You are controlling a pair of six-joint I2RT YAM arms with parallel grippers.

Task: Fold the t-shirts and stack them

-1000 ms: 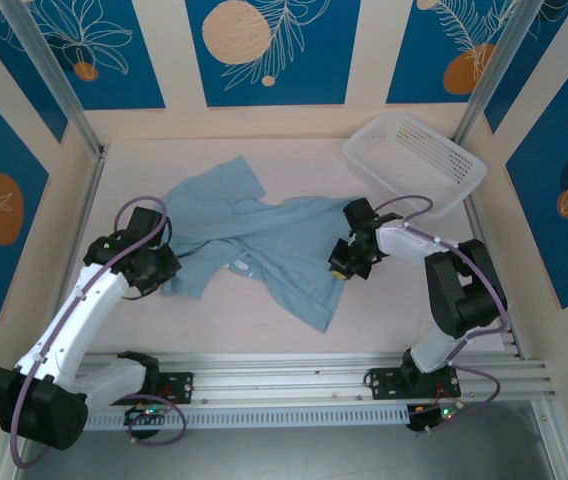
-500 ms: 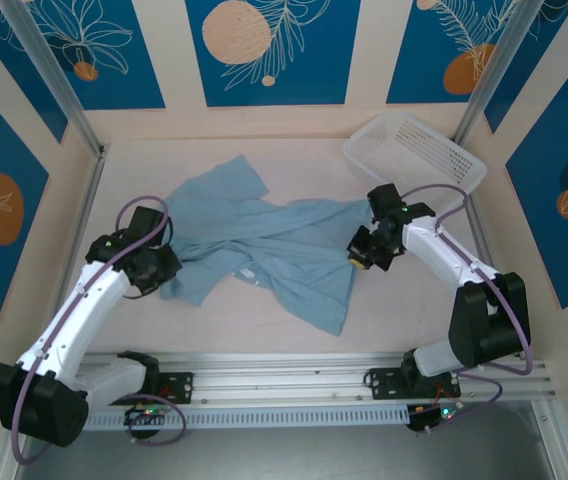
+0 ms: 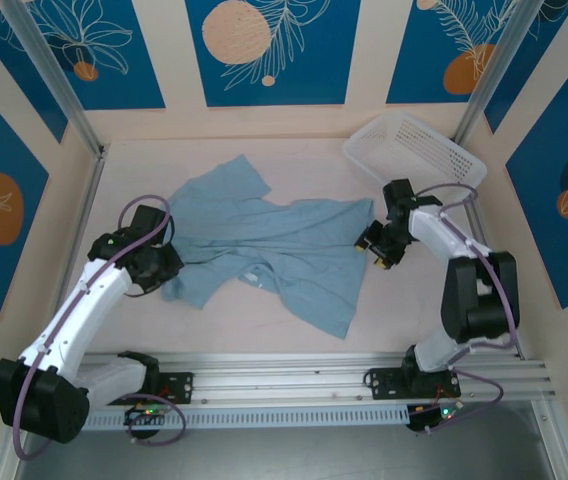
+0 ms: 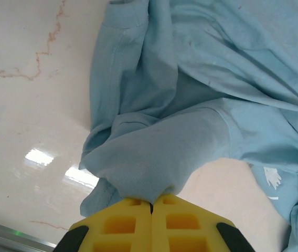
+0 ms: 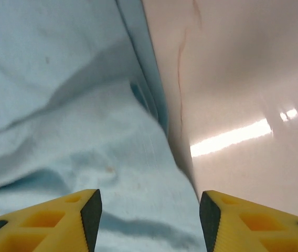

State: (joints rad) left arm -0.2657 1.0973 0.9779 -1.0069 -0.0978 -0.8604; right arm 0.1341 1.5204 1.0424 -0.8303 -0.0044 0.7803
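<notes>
Yellow-fingered left gripper [image 4: 151, 202] is closed tight on a bunched fold of the sky-blue t-shirt [image 4: 201, 105], at the garment's lower-left part. Right gripper [image 5: 149, 210] is spread wide and holds nothing, sitting over the shirt's right edge where cloth meets bare table [image 5: 233, 79]. In the top view the shirt lies crumpled mid-frame, apart from the white basket [image 3: 416, 160] at upper right.

Risks, my judgement: the left pinch looks several layers thick, so a pull may drag a wad instead of flattening it. The right jaws straddle the edge and could catch one layer or miss.

Writing: a small white print [image 4: 271, 177] at the right of the left wrist view is unreadable. No brand is legible.
</notes>
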